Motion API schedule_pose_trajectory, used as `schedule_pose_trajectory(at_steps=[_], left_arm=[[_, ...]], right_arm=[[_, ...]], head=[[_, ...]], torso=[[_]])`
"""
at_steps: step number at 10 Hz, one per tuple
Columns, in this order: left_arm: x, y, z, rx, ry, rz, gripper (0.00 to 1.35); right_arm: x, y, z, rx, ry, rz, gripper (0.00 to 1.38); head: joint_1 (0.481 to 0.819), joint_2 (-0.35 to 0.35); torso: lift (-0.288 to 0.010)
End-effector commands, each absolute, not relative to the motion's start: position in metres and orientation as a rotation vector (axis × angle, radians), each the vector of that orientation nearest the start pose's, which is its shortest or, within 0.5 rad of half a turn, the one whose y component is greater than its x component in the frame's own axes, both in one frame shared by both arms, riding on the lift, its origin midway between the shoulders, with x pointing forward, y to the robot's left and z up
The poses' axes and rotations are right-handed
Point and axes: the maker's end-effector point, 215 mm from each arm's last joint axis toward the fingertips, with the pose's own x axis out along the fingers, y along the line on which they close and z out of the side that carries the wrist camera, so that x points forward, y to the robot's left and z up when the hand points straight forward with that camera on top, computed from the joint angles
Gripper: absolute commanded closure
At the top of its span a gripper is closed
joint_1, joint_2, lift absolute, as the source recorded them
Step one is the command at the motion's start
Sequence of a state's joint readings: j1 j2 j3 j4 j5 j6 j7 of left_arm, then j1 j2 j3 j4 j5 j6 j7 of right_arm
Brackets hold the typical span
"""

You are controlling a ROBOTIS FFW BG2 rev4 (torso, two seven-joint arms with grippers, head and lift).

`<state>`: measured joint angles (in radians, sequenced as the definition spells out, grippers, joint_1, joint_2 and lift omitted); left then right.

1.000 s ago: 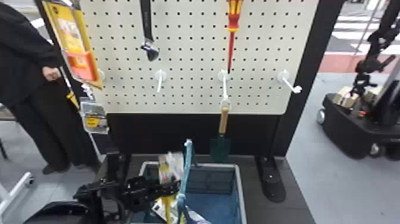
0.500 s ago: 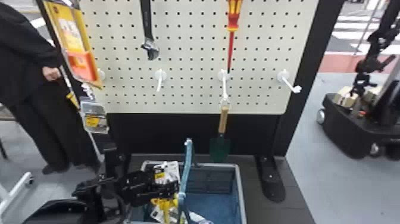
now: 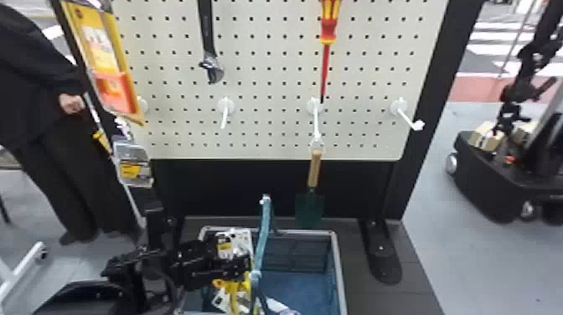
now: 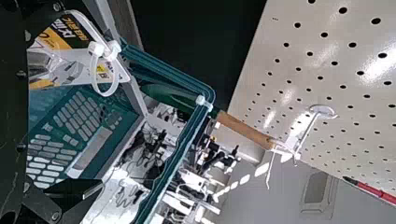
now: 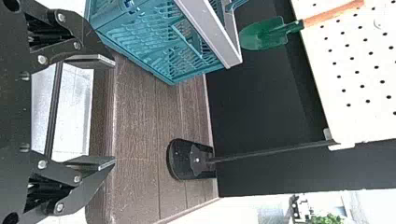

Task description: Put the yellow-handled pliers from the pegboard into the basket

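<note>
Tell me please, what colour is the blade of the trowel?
The blade is green, best seen in the right wrist view.

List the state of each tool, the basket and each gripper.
Yellow-handled pliers: at the basket, handles down; whether resting, unclear
Basket: upright, carrying handle raised
Left gripper: open
Right gripper: open
Wrench: head down
Screwdriver: tip down
Trowel: hanging, blade down

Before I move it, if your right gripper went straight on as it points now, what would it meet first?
From the right gripper, probably the brown wooden platform, with the black panel under the pegboard beyond. Depth is unclear, so it may pass over the platform to the panel.
</note>
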<state>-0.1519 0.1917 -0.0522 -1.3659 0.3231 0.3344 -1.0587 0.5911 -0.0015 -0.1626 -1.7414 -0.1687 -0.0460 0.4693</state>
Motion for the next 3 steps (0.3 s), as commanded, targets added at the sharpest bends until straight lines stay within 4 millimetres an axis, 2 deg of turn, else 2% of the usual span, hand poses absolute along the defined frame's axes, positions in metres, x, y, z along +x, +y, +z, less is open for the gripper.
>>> schedule_pose_trajectory(at_steps=[1, 3], left_arm=[[0.5137, 0.0918, -0.3907, -0.321, 0.291, -1.071, 0.2], [0.5137, 0.0918, -0.3907, -0.321, 0.291, -1.071, 0.2]], right_arm=[[0.3549, -0.2268, -0.5047, 0.183, 0.327, 0.275, 0.53], [0.3549, -0.2268, -0.5047, 0.183, 0.327, 0.275, 0.53]], head=[[0.549, 0.0], [0.549, 0.0]], torso=[[-0.1], [-0.1]])
